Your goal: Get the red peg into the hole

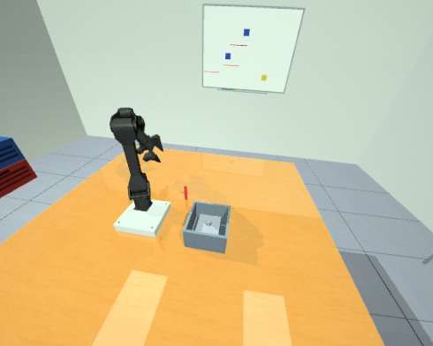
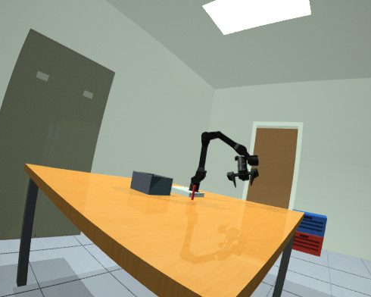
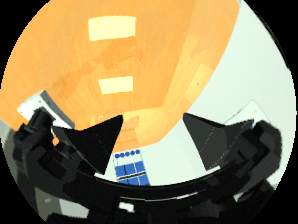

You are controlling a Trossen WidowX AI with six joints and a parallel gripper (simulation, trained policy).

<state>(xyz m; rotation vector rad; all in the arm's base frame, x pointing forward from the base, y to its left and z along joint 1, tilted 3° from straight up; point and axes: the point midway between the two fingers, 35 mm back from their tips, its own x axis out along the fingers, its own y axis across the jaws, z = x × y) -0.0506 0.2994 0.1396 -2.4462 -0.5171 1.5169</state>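
The red peg (image 1: 186, 192) (image 2: 193, 192) stands upright on the table, beside the arm's base and just behind the box in the top view. The open grey box (image 1: 205, 241) (image 2: 141, 183) stands on the table. The light plate (image 1: 211, 229) with its round hole shows at the box's bottom in the top view. My gripper (image 1: 161, 155) (image 2: 244, 186) (image 3: 153, 116) is wide open and empty, high above the table, away from the peg and the box. Neither peg nor box can be made out in the wrist view.
The arm's white base (image 1: 138, 222) stands on the wooden table (image 1: 198, 300) (image 2: 132, 223), a short way from the box. Blue and red crates are beyond the table's edge. A whiteboard (image 1: 251, 48) hangs on the wall.
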